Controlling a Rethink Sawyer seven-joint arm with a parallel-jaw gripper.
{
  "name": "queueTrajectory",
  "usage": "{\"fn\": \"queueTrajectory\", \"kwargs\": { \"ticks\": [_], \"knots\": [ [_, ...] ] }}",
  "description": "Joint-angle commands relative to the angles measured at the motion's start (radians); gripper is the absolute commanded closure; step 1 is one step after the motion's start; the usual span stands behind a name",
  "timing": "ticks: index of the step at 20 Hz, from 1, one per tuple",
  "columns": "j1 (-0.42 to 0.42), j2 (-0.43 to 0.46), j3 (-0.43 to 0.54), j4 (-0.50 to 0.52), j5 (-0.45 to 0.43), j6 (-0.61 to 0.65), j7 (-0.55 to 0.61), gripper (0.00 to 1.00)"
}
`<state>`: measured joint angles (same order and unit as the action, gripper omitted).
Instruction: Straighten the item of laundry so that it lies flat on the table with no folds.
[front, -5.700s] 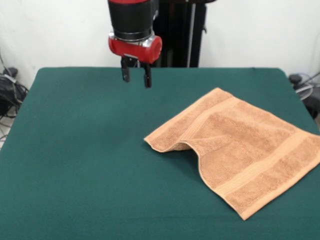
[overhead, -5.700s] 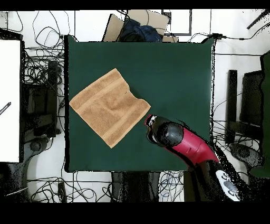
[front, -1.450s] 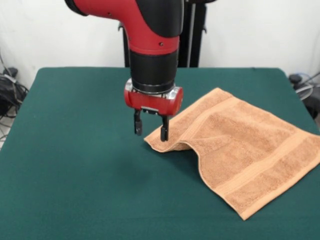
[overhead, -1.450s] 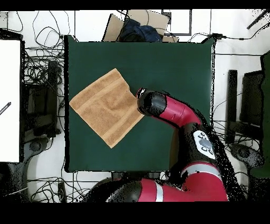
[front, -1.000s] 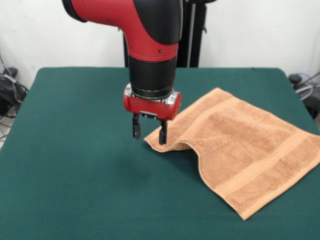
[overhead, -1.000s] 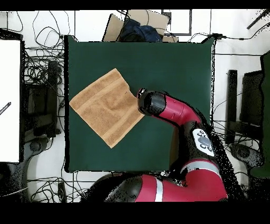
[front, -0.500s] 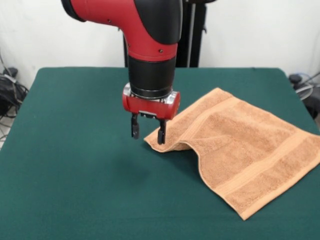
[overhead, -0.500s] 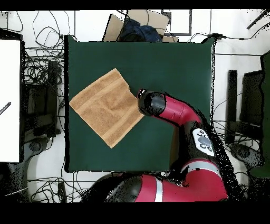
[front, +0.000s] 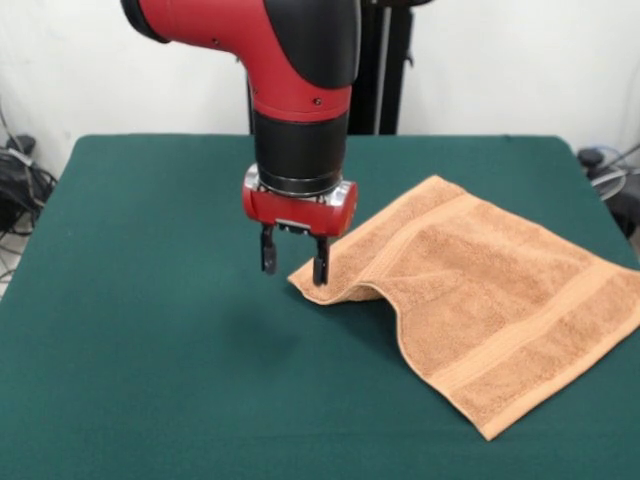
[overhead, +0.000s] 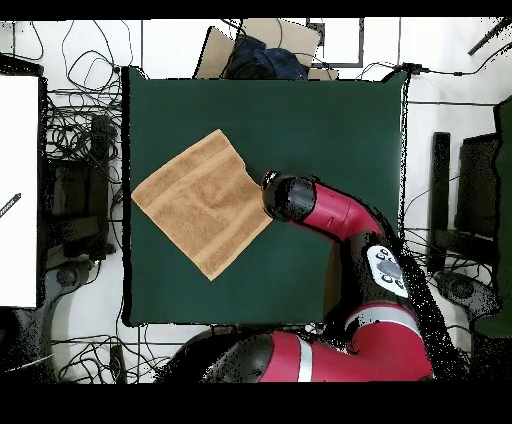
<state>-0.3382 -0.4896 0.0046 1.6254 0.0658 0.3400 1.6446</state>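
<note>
The robot's black two-fingered pincer (front: 292, 262), carried on the single red and black arm, hangs with its fingers spread apart and nothing between them, tips pointing down at the dark green felt-like tabletop (front: 150, 330). One finger stands right in front of the turned-under corner of the small peach-orange terry-cloth hand towel (front: 480, 290), while the other is over bare green felt just to the far side of that corner; whether the nearer tip touches the cloth cannot be told. From the pincer, the towel spreads away to the right in the front view and reaches close to the tabletop's edge there. In the overhead view the same towel (overhead: 205, 202) lies diamond-wise, with the arm's wrist covering the corner nearest the pincer. As a judgement, the task is barely begun: most of the towel already lies flat, but the corner beside the pincer is humped and tucked under itself, leaving a curved notch in the outline, and that fold has not yet been pulled out. What seems left is to close on that corner, draw it outward away from the towel's middle, and lay it down smooth. By count there is one towel, one tabletop, one arm and one pincer.
</note>
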Motion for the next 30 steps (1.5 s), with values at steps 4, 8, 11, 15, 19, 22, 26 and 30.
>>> {"fn": "queueTrajectory", "kwargs": {
  "ticks": [4,8,11,15,19,22,26,30],
  "knots": [
    [-0.009,-0.017,0.02,0.125,-0.057,-0.072,0.131,0.0],
    [0.0,-0.024,0.012,0.147,-0.053,-0.082,0.145,0.0],
    [0.009,-0.024,0.007,0.159,-0.048,-0.092,0.157,0.0],
    [0.016,-0.004,0.007,0.144,-0.038,-0.098,0.159,0.0],
    [0.028,0.001,0.01,0.148,-0.021,-0.105,0.175,0.0],
    [0.033,0.012,0.016,0.15,-0.012,-0.115,0.182,0.0],
    [0.035,0.043,0.024,0.141,-0.004,-0.136,0.189,0.0],
    [0.03,0.057,0.033,0.15,-0.002,-0.158,0.192,0.0]
  ]
}}
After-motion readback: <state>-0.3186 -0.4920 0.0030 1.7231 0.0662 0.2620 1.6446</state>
